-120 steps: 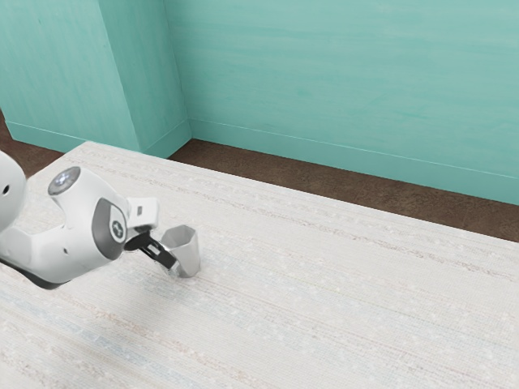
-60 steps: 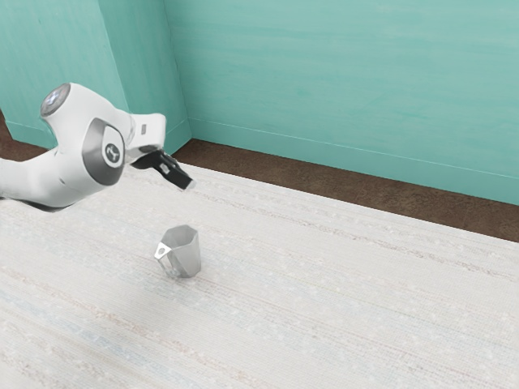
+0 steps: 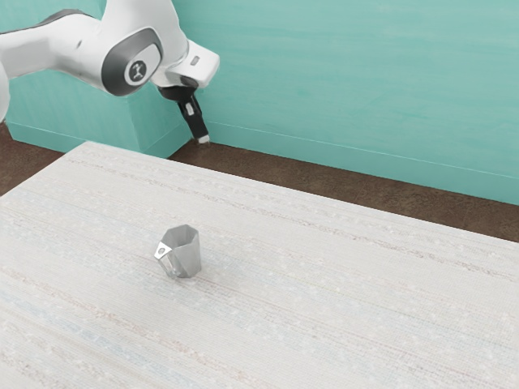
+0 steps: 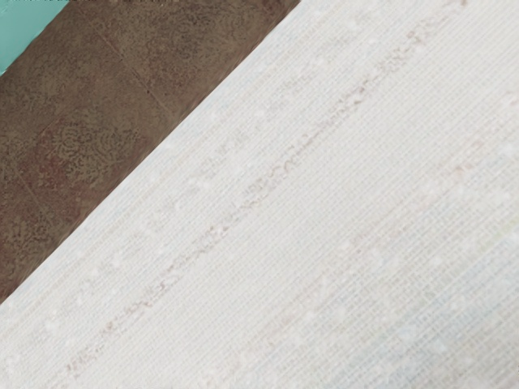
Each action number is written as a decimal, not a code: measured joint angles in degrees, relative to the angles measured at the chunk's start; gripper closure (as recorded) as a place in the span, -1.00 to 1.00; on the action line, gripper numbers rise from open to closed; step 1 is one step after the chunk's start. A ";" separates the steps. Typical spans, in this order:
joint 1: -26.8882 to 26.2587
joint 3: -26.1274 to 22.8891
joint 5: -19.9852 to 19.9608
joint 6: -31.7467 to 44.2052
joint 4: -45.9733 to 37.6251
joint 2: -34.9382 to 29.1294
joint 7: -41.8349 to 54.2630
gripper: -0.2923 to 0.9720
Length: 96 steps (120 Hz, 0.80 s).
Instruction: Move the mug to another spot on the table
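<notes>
A small grey faceted mug (image 3: 182, 251) stands upright on the pale wooden table (image 3: 365, 316), left of its middle in the exterior view, with its handle turned toward that view's left. My gripper (image 3: 202, 138) hangs high above the table's far edge, well up and behind the mug, pointing down. It is open and holds nothing. In the wrist view I look down on the table's surface (image 4: 365, 243) and its edge, with brown floor (image 4: 97, 105) beyond.
A teal wall (image 3: 349, 73) runs behind the table, with a teal corner column (image 3: 122, 105) at the exterior view's left. A strip of brown floor (image 3: 365, 182) lies between wall and table. Bare tabletop stretches to the mug's right and front.
My hand has left the mug's handle and risen up and back toward the wall. The mug has stayed where it stood.
</notes>
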 joint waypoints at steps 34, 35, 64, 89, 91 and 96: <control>0.22 -0.41 2.07 -16.24 12.09 -0.39 -9.38 -0.54; 0.29 -0.41 2.09 -16.47 12.11 -0.38 -9.59 -0.54; 1.13 -0.39 2.26 -20.21 12.19 -0.37 -14.65 -0.54; 0.42 -0.40 2.28 -21.26 12.19 -0.36 -17.65 -0.54; 0.40 -0.40 2.28 -21.31 12.19 -0.37 -17.85 -0.54; 0.37 -0.40 2.29 -21.41 12.19 -0.36 -18.33 -0.54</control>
